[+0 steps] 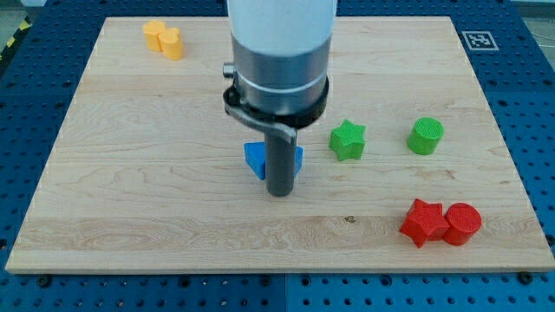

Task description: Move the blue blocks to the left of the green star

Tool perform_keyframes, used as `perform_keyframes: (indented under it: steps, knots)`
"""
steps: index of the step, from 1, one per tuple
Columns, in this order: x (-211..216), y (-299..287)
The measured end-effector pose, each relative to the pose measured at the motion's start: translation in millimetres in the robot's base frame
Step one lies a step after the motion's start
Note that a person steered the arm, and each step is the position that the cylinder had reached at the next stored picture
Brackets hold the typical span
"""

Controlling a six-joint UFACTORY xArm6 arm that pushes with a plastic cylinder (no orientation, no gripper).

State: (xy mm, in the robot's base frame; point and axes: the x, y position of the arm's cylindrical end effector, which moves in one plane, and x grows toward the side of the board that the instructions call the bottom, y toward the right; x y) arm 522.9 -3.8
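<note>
Rod stands upright at board centre, my tip planted on the pale wooden board directly in front of the blue plastic blocks, toward the view's bottom. No claw on this rig, so nothing to open or close; rod end is bare and grips nothing.

Blue pieces: one wedge-like corner shows at rod's left, a smaller blue sliver at rod's right. Rod hides the middle, so can't tell if it's one block or two touching (task says blocks, pl.). Long axis appears to run left-right across the view, pointed corner of the visible piece aimed down; exact shape not readable.

Position vs. goal: blue already sits to the view's left of the green plastic star, near but apart, approx. same row. Judgement: tip is placed close behind the blue to nudge or trim its spot; task looks nearly done.

Others well clear: green cylinder right of star, red star-shaped block touching red cylinder bottom right, yellow pair top left.
</note>
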Motion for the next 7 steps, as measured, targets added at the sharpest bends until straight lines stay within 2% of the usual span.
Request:
perform_keyframes:
  steps: [1,2,3,4,6,7]
  knots:
    - [-10.5,0.0]
    - [-2.5,3.2]
    - [39.0,2.9]
    - [32.7,-40.1]
    - [7.3,-47.3]
    - [2.5,-33.0]
